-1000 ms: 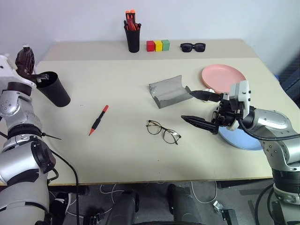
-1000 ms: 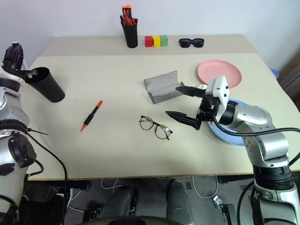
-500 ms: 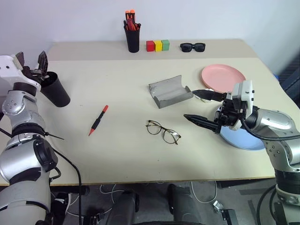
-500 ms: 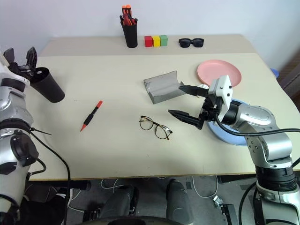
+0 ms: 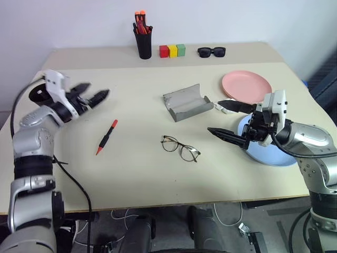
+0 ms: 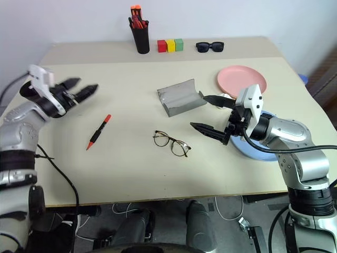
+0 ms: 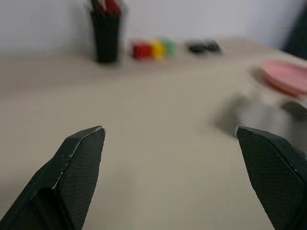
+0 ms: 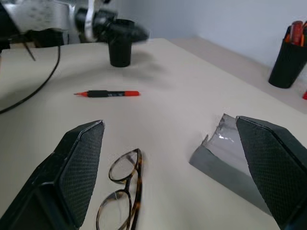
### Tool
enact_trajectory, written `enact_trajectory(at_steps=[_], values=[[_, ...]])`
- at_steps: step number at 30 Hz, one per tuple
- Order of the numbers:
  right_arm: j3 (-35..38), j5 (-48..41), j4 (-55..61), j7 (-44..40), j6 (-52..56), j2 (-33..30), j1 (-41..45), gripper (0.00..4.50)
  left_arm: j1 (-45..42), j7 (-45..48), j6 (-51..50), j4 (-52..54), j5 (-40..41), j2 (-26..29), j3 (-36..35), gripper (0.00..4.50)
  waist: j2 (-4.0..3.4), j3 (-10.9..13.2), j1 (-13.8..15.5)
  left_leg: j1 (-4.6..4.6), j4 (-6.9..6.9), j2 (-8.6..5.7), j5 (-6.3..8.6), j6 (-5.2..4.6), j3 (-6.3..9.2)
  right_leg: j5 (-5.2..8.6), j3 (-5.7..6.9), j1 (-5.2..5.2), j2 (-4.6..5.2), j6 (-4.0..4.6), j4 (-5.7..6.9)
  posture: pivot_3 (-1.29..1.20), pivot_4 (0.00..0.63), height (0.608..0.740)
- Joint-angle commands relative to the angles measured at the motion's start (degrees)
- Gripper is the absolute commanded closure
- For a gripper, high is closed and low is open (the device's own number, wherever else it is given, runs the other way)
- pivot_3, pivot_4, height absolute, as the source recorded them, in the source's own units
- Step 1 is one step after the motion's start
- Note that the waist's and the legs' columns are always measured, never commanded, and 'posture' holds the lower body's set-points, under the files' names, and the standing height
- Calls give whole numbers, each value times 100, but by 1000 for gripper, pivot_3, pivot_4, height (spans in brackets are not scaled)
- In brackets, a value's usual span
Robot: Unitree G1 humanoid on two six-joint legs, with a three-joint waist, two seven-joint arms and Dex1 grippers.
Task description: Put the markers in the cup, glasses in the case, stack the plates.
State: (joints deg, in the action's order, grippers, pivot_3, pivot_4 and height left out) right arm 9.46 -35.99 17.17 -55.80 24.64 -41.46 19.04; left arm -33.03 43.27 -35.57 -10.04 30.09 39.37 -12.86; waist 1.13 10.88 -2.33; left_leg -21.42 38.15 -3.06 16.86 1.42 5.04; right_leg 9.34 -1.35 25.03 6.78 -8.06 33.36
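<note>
Case (image 5: 187, 103) lies open w/ nothing inside, glasses (image 5: 180, 148) nearby

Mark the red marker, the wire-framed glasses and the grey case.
red marker (image 5: 106, 136): left eye view, on its black middle.
wire-framed glasses (image 5: 180, 148): left eye view, on the bridge between the lenses.
grey case (image 6: 179, 98): right eye view, on its open inner shell.

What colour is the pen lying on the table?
The marker is red with a black middle, clearest in the right wrist view.
</note>
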Motion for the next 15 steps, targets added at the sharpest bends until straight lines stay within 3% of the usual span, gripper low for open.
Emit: enact_trajectory(at_steps=[1,5,9,15], values=[[-9,29,-31,-24,-176,81,181,0,48,-618,-825,887,19,102,-21,23,-1,0,9,3,0,0,0,1,-1,0,0,-2,0,0,0,0,150,740],[-31,66,-66,-24,-191,85,199,0,280,-1042,-1767,1590,119,205,-37,23,-4,-1,5,10,-1,0,0,1,-1,1,0,-9,0,0,-2,0,150,740],[79,27,-12,-22,-179,23,92,0,440,-1563,-3054,2383,571,180,-611,23,-2,0,16,5,0,-1,-1,1,-1,0,0,-7,0,0,-6,0,150,740],[67,19,4,20,-171,51,98,0,600,-2333,-4768,3090,453,132,-447,23,-2,0,56,7,0,-3,-1,3,0,0,-1,-10,1,0,-5,0,150,740]])
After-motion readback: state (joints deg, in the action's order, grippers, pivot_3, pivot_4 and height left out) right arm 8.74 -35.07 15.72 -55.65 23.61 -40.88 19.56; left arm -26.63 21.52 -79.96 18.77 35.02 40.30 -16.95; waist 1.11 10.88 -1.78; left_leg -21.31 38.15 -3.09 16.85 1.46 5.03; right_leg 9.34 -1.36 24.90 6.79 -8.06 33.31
